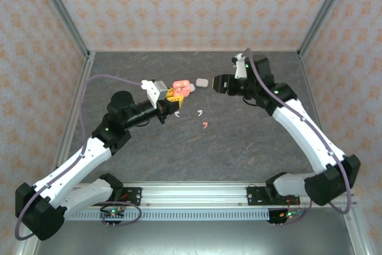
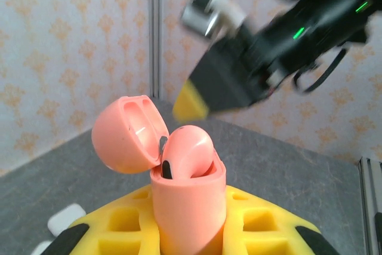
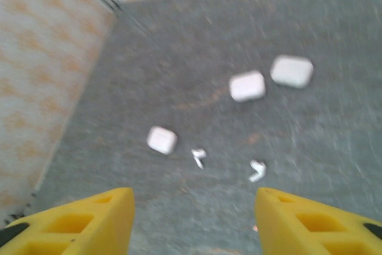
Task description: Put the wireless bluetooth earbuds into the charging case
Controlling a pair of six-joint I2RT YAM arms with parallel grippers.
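Note:
A salmon charging case (image 2: 188,207) stands upright between the yellow fingers (image 2: 268,219) of my left gripper (image 2: 188,234), which is shut on it. Its lid (image 2: 122,135) hangs open to the left, and a salmon earbud (image 2: 188,150) sits in the case with its head sticking up. In the top view the left gripper (image 1: 172,93) holds this case (image 1: 182,86) mid-table. My right gripper (image 1: 218,83) hovers just right of it, open and empty, with its fingers (image 3: 89,225) wide apart. Two white earbuds (image 1: 177,113) (image 1: 199,111) and a salmon earbud (image 1: 205,125) lie loose on the table.
A white case (image 1: 202,81) lies between the two grippers. The right wrist view looks down on three shut white cases (image 3: 162,139) (image 3: 248,85) (image 3: 292,70) and two white earbuds (image 3: 199,156) (image 3: 257,170) on the grey table. Patterned walls enclose the back and sides.

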